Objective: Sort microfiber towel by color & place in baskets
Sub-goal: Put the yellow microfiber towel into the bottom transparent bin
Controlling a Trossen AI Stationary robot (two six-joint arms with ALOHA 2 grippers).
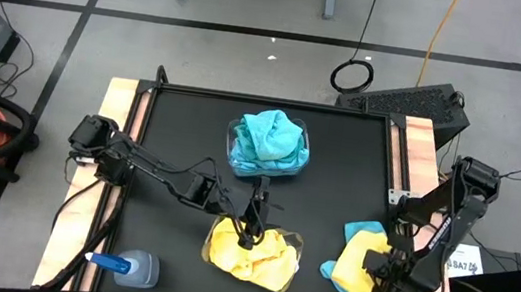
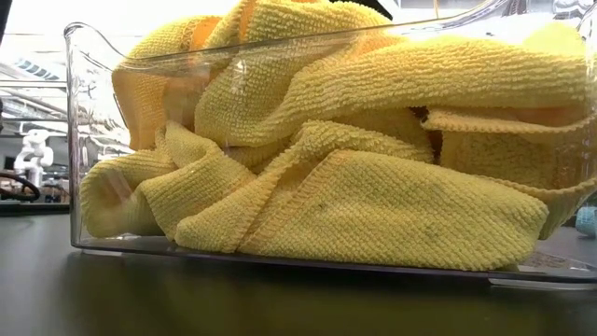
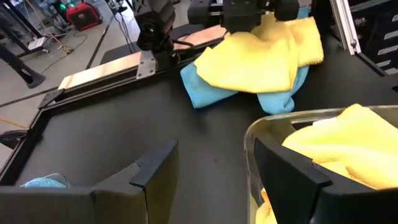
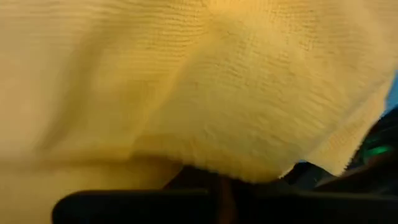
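A clear basket (image 1: 297,240) near the table's near edge is full of yellow towels (image 2: 354,187). My left gripper (image 1: 252,228) hangs open over its far rim (image 3: 249,140), one finger outside the wall and one over the towels inside; I cannot tell if it touches. A second clear basket (image 1: 230,147) farther back holds turquoise towels (image 1: 268,139). At the table's right side a loose yellow towel (image 1: 364,266) lies on turquoise ones (image 1: 329,270). My right gripper (image 1: 387,274) stands on that pile, shut on the yellow towel. My right gripper comes from above, pointing down, and is shut on the top of the loose yellow towel (image 4: 211,168). The cloth drapes over the fingers and hides the place of contact, so layers cannot be told. The rest of the towel (image 3: 255,59) lies on the turquoise cloths (image 3: 205,87).
A clear spray bottle with a blue cap (image 1: 128,268) lies at the table's near left corner. Wooden side rails (image 1: 119,107) border the black mat. Bare mat shows between the two baskets and the right-hand pile.
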